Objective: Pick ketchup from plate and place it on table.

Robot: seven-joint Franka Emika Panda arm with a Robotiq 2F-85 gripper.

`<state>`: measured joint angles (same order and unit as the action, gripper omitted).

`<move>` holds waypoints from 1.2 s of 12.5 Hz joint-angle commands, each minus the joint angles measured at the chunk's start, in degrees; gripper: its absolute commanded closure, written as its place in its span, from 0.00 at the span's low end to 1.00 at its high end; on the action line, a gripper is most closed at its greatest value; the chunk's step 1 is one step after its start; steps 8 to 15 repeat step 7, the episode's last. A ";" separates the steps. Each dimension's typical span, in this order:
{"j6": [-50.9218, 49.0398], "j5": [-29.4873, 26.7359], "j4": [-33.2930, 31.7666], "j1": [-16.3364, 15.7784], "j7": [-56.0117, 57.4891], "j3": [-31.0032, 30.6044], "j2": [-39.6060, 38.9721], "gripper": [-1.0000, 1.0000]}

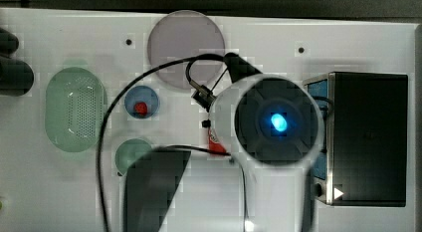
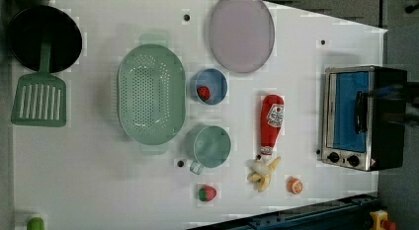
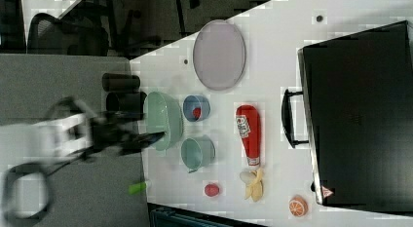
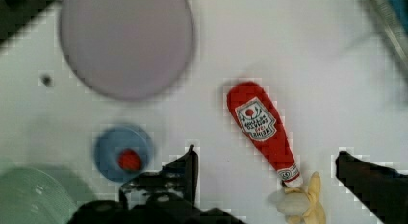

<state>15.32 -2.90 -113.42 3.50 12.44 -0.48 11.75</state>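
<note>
White table carried the ketchup lying flat on its surface, apart from the bare plate at the far edge, its cap touching a banana. Raised well above, the gripper stood wide open and held nothing.

Lab: toy kitchenware on drilled table

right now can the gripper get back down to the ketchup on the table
Probably yes. The ketchup lies flat on the table, off the plate, nothing on top of it. The gripper is open above it. The banana touching its cap is the only crowding.
</note>
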 commanded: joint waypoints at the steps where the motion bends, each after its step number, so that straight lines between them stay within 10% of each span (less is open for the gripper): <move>1: -7.46 2.41 3.62 -0.48 -8.18 -0.28 -1.32 0.00; 15: -11.13 4.30 7.15 -0.48 -8.18 -0.42 -1.26 0.00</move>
